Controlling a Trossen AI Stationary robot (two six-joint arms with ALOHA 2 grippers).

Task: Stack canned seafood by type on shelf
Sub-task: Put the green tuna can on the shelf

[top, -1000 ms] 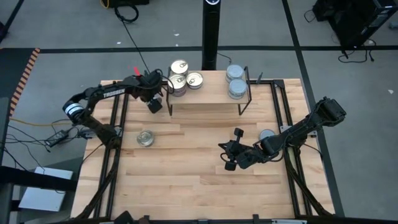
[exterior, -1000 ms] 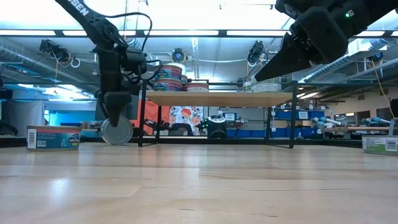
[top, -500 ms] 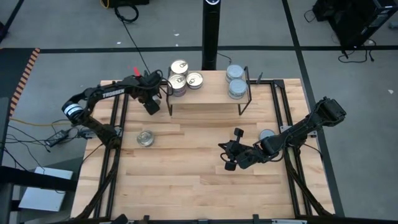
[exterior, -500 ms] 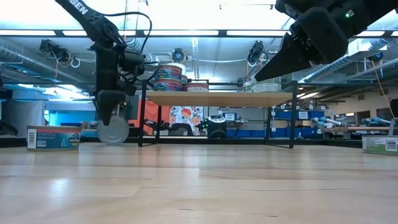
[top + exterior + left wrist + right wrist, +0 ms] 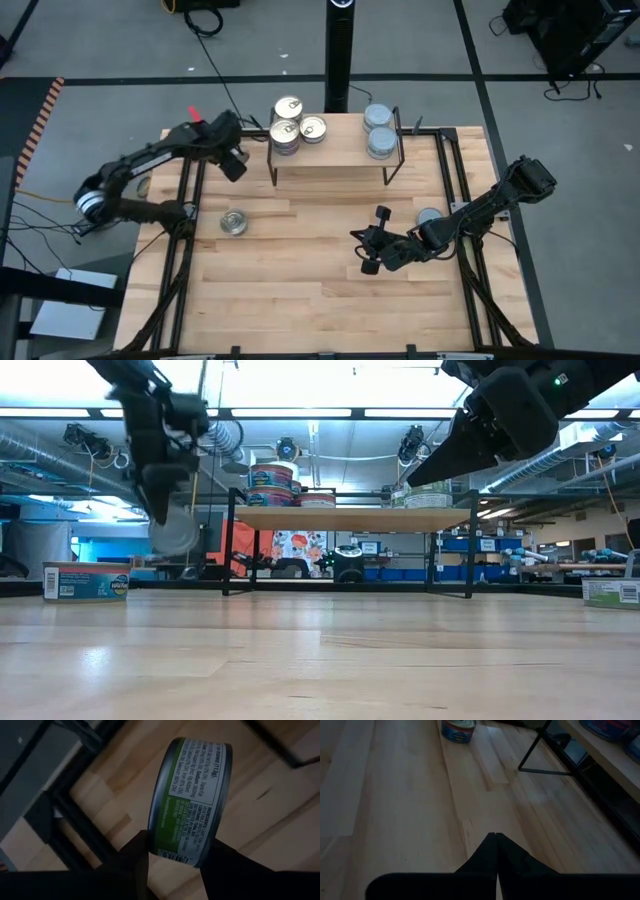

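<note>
green-labelled tin (image 5: 192, 802) sits clamped on edge in the left tool (image 5: 232, 165), raised off the tabletop (image 5: 320, 270) left of the shelf (image 5: 335, 150); right tool (image 5: 372, 250) closed, empty, hovering mid-tabletop

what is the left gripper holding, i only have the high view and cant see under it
Observer: The left gripper is shut on a green-label tin, held on edge between its fingers.
Operator: is it off the table
Observer: Yes. In the low view the tin hangs clear above the tabletop, left of the shelf.
Operator: and the right gripper, got anything
Observer: No. The right gripper is shut and empty, over bare wood.
</note>
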